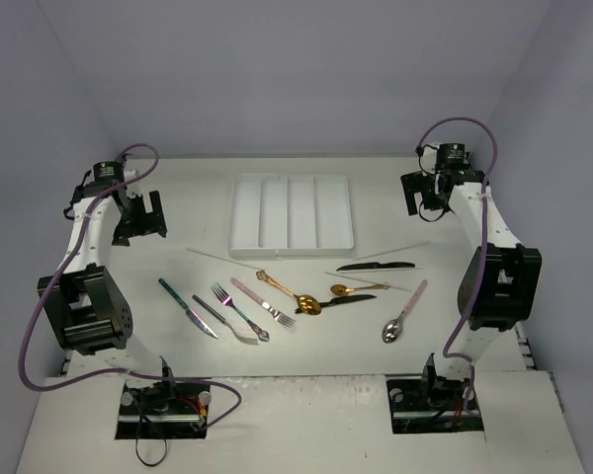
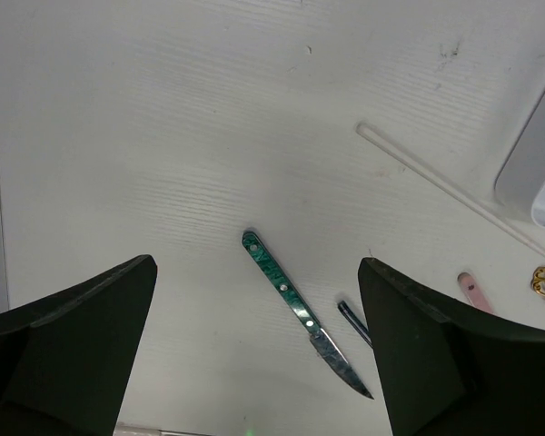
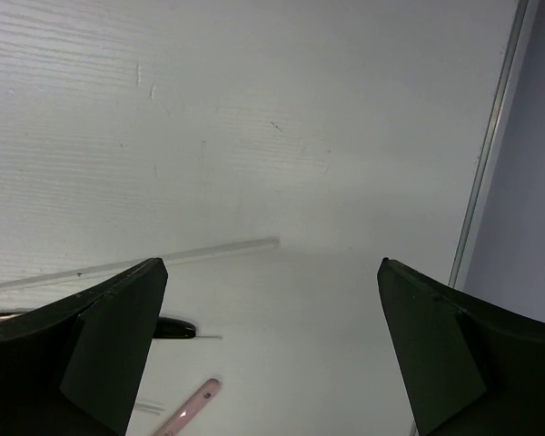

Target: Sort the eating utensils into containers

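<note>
The left gripper (image 1: 146, 215) and right gripper (image 1: 422, 195) hang spread wide and empty, either side of the white tray (image 1: 292, 249), whose slots hold nothing, so all the sorting is left. The cutlery (image 1: 306, 304) lies loose on the table (image 1: 178, 197) in front of the tray. Only the top view shows this, while the left wrist view catches mainly a teal knife (image 2: 295, 304) and a chopstick (image 2: 454, 195).

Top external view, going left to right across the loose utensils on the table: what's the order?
teal-handled knife → large gold spoon → pink-handled spoon. The rest overlap sideways, so I skipped them.
</note>
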### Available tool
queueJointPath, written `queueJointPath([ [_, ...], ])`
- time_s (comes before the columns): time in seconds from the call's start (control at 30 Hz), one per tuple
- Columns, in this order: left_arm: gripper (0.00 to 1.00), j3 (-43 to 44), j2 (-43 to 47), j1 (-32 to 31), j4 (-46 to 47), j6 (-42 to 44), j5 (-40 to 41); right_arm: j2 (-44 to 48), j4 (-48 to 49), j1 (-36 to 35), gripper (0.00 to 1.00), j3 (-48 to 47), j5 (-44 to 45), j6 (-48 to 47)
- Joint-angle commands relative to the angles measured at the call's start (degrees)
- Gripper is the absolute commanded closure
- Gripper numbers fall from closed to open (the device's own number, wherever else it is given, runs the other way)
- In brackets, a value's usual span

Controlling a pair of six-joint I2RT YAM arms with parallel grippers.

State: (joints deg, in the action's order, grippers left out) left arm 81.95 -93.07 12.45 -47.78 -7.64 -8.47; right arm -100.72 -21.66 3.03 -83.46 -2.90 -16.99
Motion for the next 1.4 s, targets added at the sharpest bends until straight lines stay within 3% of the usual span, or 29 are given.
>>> queueJointPath([
  [0.0, 0.10, 0.5, 4.0, 0.1, 0.3, 5.0, -4.4, 4.2, 1.1, 0.4, 0.00, 0.2, 1.0, -0.4],
  [0.3, 0.10, 0.8, 8.1, -0.2, 0.2, 23.4, -18.0, 4.9, 1.0, 0.4, 0.00, 1.3, 0.9, -0.6],
  [0.47, 0.10, -2.7, 12.2, -0.9, -2.4, 52.2, -26.4, 5.3, 1.1, 0.5, 0.00, 2.1, 1.1, -0.8],
  [0.53, 0.10, -4.6, 14.2, -1.8, -5.4, 67.9, -26.5, 5.2, 1.0, 0.5, 0.00, 2.5, 1.0, -0.9],
  [0.73, 0.18, -2.3, 9.1, -2.4, -32.9, 115.2, -20.6, 4.3, 1.0, 0.5, 0.00, 2.7, 1.4, -1.3],
  [0.83, 0.23, -1.4, 4.5, -2.3, -38.8, 127.6, -15.6, 4.1, 0.8, 0.6, 0.00, 2.6, 2.1, -1.9],
  [1.1, 0.26, -4.1, 1.0, -2.6, -38.9, 149.5, -15.9, 4.6, 0.5, 0.7, 0.00, 4.7, 5.3, -4.5],
  [1.37, 0.26, -15.8, 3.6, -6.4, -25.2, 149.4, -12.5, 5.2, 0.5, 1.6, 0.00, 6.5, 6.2, -5.2],
])
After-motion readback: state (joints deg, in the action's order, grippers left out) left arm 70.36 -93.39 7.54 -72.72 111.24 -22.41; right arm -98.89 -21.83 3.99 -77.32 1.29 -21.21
